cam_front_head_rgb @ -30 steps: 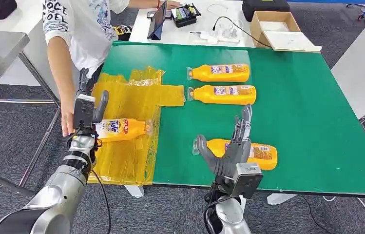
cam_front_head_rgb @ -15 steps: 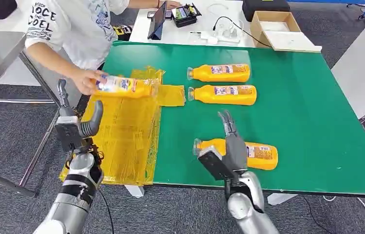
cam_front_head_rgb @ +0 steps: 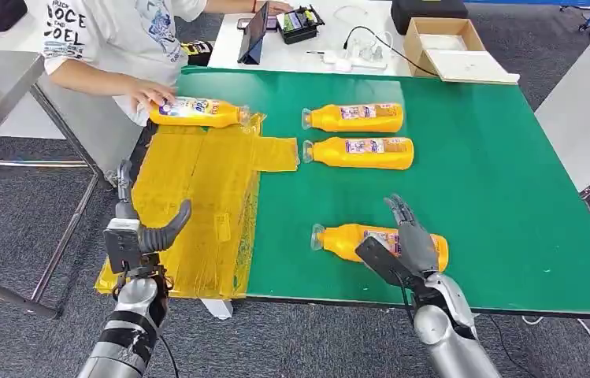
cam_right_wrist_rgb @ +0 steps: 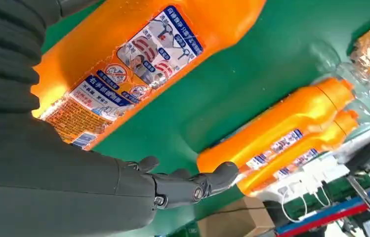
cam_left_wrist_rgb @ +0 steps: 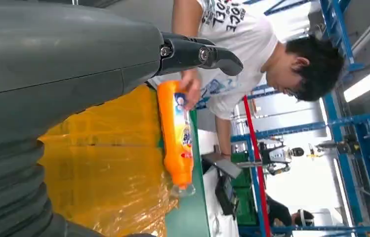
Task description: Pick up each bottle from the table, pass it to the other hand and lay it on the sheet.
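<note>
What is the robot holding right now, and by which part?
Nothing. Its left hand is open over the yellow sheet, and its right hand hovers open above the nearest bottle.

We see four orange bottles, all on their sides, three with clear caps pointing left and the one on the yellow sheet with its cap pointing right: the nearest bottle [cam_front_head_rgb: 378, 244] lies on the green surface [cam_front_head_rgb: 504, 181] at its front edge. Two bottles [cam_front_head_rgb: 354, 117] [cam_front_head_rgb: 362, 152] lie parallel farther back. The fourth bottle [cam_front_head_rgb: 197, 112] rests at the far edge of the crinkled yellow sheet [cam_front_head_rgb: 197, 205].
</note>
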Motion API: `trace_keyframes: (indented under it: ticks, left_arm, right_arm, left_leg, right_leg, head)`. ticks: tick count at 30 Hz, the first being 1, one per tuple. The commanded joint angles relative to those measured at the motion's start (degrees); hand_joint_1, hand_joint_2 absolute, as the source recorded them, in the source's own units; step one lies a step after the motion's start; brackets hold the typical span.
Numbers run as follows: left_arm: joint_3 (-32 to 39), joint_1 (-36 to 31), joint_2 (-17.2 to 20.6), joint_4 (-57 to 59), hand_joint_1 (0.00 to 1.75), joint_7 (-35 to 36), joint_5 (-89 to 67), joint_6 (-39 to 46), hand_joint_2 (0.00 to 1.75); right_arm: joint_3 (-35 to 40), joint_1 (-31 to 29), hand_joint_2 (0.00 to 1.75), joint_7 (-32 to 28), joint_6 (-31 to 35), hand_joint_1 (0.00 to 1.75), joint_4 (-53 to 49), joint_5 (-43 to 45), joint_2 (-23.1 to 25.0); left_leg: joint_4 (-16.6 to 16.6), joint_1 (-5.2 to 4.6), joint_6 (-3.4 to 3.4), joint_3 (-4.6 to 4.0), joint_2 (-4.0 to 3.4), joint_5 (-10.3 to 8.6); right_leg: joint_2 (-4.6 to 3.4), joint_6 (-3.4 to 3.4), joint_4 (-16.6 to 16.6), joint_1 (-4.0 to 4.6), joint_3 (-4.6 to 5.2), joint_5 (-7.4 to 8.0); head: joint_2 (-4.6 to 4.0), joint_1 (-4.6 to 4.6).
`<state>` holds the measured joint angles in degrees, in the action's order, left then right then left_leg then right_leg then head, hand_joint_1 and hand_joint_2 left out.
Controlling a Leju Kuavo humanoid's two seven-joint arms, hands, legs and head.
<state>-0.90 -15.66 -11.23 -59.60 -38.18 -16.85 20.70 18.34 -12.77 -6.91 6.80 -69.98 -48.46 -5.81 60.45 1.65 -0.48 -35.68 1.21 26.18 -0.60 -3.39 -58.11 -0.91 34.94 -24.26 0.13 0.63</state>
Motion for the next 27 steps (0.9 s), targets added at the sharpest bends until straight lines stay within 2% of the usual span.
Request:
trace_keyframes:
  ticks: [1, 4, 7, 8, 16, 20, 27]
  left_arm:
    - [-1.66, -2.64, -0.34, 7.18, 0.00, -1.82, -1.37, -1.46, 1.75]
    - [-2.73, -3.27, -0.44, 8.15, 0.00, -1.82, -3.31, -0.96, 1.75]
    - [-2.73, -3.27, -0.44, 8.15, 0.00, -1.82, -3.31, -0.96, 1.75]
    - [-2.73, -3.27, -0.44, 8.15, 0.00, -1.82, -3.31, -0.96, 1.75]
    - [-2.79, -3.57, -0.40, 8.75, 0.00, -1.82, -3.66, -1.03, 1.75]
    - [-3.20, -4.00, -0.12, 10.19, 0.00, -1.82, -5.65, 1.53, 1.75]
    - [-2.64, -4.43, 0.40, 11.22, 0.00, -1.59, -5.71, 0.56, 1.75]
  right_arm:
    - [2.38, -4.48, 1.75, -0.04, -0.65, 0.00, 10.61, 0.76, 1.73]
    - [3.39, -6.77, 1.75, -0.41, -1.77, 0.00, 14.72, 1.70, 2.55]
    - [3.39, -6.77, 1.75, -0.41, -1.77, 0.00, 14.72, 1.70, 2.55]
    - [3.39, -6.77, 1.75, -0.41, -1.77, 0.00, 14.72, 1.70, 2.55]
    - [3.82, -7.55, 1.75, -0.87, -2.97, 0.00, 15.61, 2.84, 1.56]
    - [4.47, -9.40, 1.75, 0.06, -4.64, 0.00, 16.54, 4.23, -1.34]
    - [6.24, -12.18, 1.75, 2.98, -9.14, 0.00, 15.37, 4.48, -6.29]
  left_leg:
    - [-0.18, -0.04, 0.13, 0.27, -0.18, -0.03]
    - [-0.09, -0.04, 0.08, 0.18, -0.16, 0.00]
    - [-0.25, -0.07, 0.15, 0.37, -0.23, -0.03]
    - [-0.06, -0.02, 0.07, 0.13, -0.13, 0.00]
    - [-0.16, -0.06, 0.15, 0.27, -0.21, -0.01]
    - [-0.19, -0.07, 0.17, 0.27, -0.13, -0.06]
    - [-0.05, -0.07, 0.10, 0.11, -0.06, -0.03]
  right_leg:
    - [-0.03, 0.13, 0.17, 0.01, -0.23, 0.06]
    - [-0.06, 0.10, 0.07, 0.00, -0.14, 0.03]
    - [-0.04, 0.18, 0.20, 0.00, -0.31, 0.06]
    - [-0.04, 0.08, 0.05, 0.01, -0.11, 0.02]
    - [-0.05, 0.14, 0.13, 0.00, -0.21, 0.04]
    - [0.05, 0.14, 0.17, -0.01, -0.26, 0.06]
    - [0.02, 0.06, 0.04, -0.04, -0.10, 0.02]
  head:
    - [0.00, 0.00]
    - [0.00, 0.02]
    - [0.00, 0.02]
    - [0.00, 0.00]
    - [0.00, 0.02]
    - [0.00, 0.02]
    - [0.00, 0.02]
